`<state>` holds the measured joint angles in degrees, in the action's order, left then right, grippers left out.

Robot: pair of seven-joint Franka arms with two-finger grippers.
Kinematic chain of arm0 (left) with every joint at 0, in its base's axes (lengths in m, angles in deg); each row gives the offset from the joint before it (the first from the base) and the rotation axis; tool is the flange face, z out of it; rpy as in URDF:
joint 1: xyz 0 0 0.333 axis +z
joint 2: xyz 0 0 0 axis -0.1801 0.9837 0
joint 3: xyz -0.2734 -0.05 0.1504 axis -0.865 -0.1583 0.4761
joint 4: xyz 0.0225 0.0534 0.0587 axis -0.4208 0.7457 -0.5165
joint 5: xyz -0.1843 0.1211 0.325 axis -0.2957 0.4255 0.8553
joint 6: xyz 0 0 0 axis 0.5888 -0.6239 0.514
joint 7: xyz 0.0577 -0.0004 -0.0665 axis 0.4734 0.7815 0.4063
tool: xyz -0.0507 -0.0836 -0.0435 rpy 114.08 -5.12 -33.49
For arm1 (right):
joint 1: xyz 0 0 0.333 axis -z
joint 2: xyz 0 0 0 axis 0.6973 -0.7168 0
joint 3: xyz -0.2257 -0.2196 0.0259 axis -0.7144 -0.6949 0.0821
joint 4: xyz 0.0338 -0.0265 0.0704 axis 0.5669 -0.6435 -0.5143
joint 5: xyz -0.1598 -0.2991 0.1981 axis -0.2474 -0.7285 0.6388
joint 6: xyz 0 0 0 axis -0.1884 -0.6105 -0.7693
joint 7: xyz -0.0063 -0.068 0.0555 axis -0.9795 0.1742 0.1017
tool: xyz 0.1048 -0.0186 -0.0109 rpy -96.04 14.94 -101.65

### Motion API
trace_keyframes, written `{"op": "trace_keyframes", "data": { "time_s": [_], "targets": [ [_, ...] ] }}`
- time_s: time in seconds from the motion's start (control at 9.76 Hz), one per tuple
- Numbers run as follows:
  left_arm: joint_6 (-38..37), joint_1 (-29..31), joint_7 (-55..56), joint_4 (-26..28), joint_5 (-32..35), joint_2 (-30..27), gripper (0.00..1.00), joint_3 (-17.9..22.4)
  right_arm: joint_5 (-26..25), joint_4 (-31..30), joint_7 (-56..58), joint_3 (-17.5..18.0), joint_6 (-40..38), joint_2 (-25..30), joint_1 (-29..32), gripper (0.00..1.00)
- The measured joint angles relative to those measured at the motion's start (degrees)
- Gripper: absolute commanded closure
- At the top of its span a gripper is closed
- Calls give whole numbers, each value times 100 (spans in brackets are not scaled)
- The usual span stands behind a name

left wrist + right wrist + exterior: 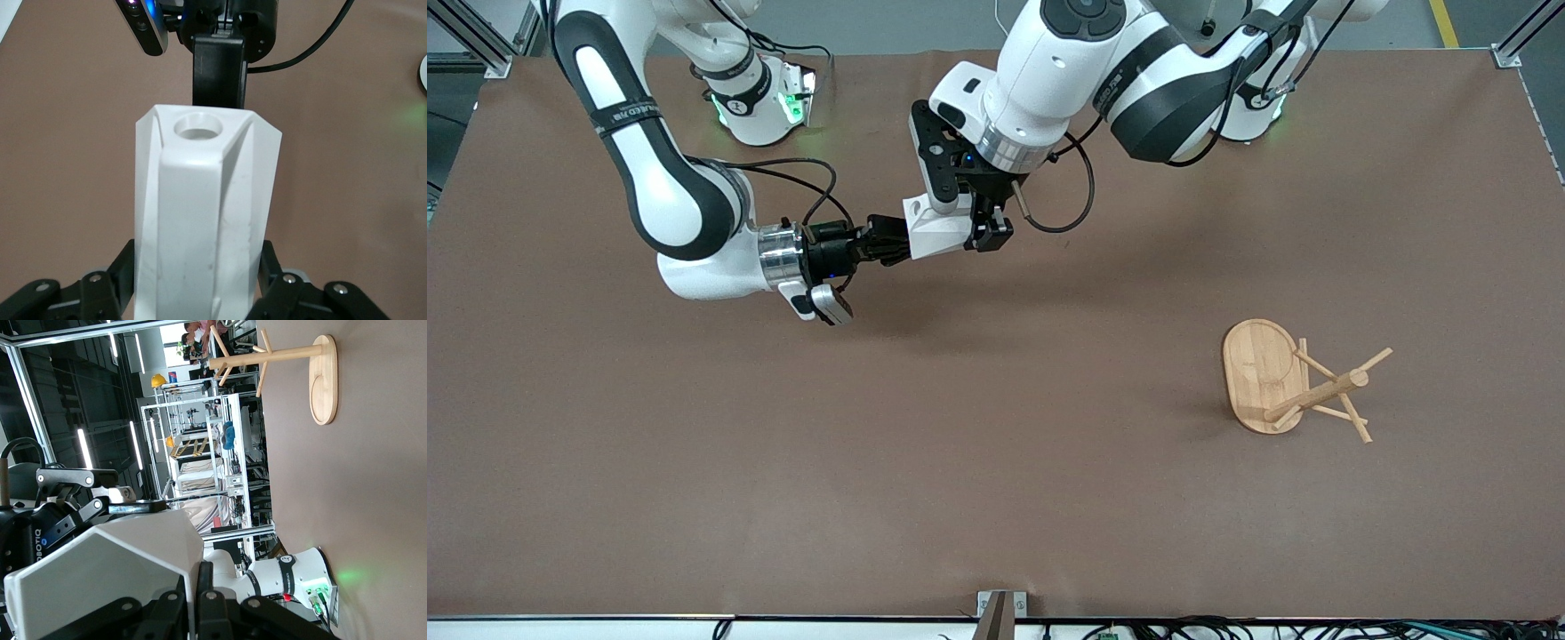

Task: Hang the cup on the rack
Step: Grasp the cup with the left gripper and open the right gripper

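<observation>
1. White faceted cup (935, 229) hangs in the air over the middle of the brown table (996, 498), gripped at once by 2 grippers; its long axis lies roughly level, running from the right arm's end of the table toward the left arm's end.
2. Right gripper (885, 246) is closed on one end of the cup, its fingers (203, 603) clamped across the wall at the rim.
3. Left gripper (985, 227) comes down from above and is closed on the cup's opposite end; in the left wrist view its fingers (120, 273) press both flanks of the body, and the handle tab with its round hole (198, 127) faces that camera.
4. Bamboo rack (1294, 384) stands upright on its oval base toward the left arm's end of the table, nearer to the front camera than the cup and well apart from it.
5. Judgement: the left arm, whose base is on the rack's end, is the better placed to carry the cup there; the hole must meet an angled peg (1375, 359), so the right gripper's release looks like the step in hand.
</observation>
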<state>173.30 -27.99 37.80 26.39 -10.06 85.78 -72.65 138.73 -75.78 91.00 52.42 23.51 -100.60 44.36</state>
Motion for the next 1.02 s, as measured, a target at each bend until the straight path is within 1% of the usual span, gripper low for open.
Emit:
{"op": "trace_keyframes", "data": {
  "time_s": [0.1, 0.2, 0.61, 0.72, 0.82, 0.92, 1.02],
  "targets": [
    [0, 1, 0, 0, 0, 0, 99, 0, 1, 0, 0, 1, 2, 0, 0, 22],
    [0, 5, 0, 1, 0, 0, 99, 1, 7, 1, 0, 1, 3, 0, -1, 0],
    [0, 83, 0, 1, 14, 1, 99, 15, -1, 13, 4, -34, 34, 151, 43, 0],
    [0, 85, 0, 1, 15, 1, 99, 16, -168, 19, -3, -61, 58, 270, 183, 0],
    [0, 92, 0, 2, 16, 1, 99, 17, -573, 39, -163, -92, 59, 383, 421, 0],
    [-1, 106, 0, 3, 16, 2, 99, 23, -1207, 114, -531, -188, 54, 463, 663, 0],
    [-2, 129, 0, 5, 16, 4, 100, 30, -1886, 250, -977, -397, 42, 497, 784, 0]
  ]
}}
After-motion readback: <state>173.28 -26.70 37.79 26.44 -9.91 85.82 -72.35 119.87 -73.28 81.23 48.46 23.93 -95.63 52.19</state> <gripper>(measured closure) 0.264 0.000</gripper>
